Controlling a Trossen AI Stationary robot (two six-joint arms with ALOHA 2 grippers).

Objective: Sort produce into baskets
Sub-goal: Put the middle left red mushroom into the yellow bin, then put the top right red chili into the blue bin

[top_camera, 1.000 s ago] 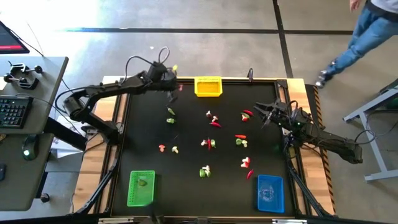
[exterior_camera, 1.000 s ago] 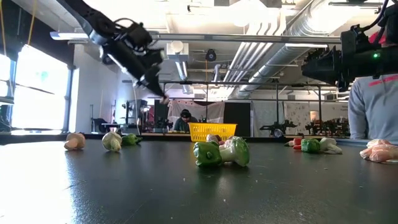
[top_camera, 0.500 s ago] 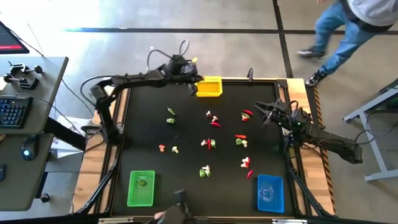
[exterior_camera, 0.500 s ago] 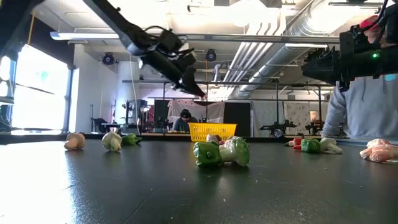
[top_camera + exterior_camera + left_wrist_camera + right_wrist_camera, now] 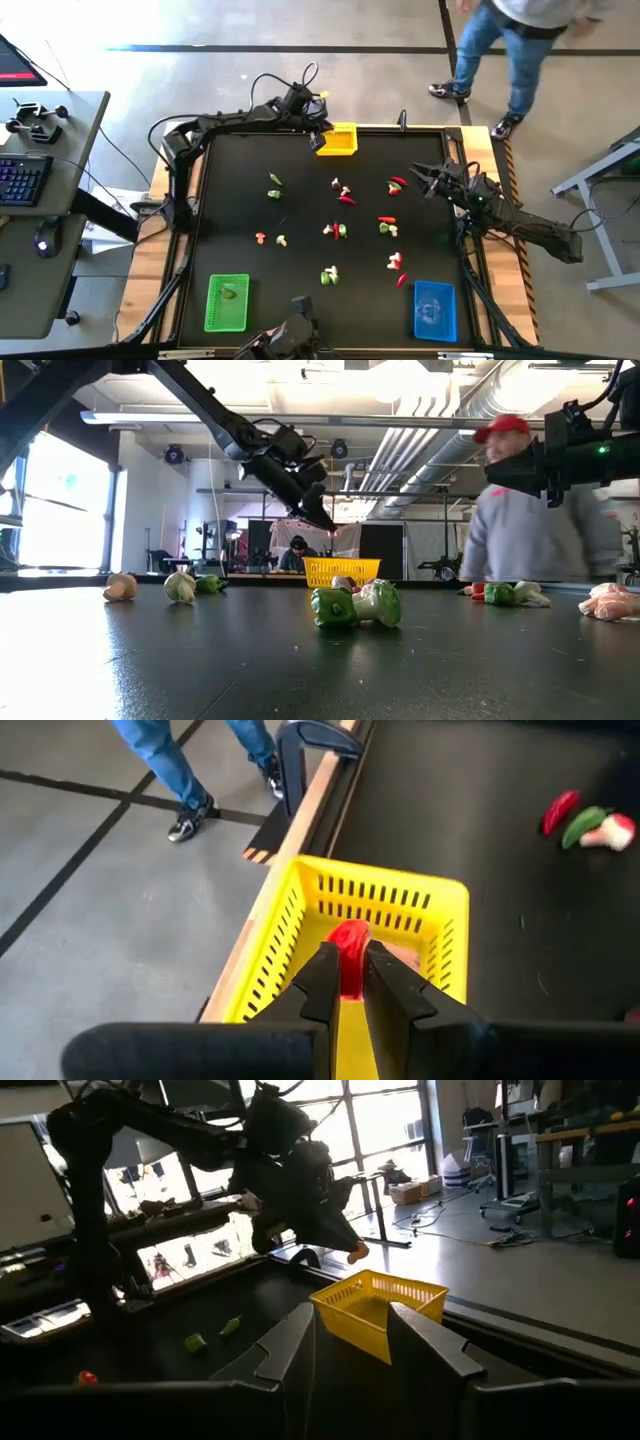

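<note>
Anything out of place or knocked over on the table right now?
Nothing stands out. The yellow basket, green basket and blue basket sit upright at the table's edges. The left gripper holds a red piece above the yellow basket; the right gripper waits open.

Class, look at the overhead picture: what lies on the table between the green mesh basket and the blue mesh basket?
In the high view, bare black table between the green mesh basket and the blue mesh basket; the nearest piece, a green-and-white toy vegetable, sits above that line.
</note>
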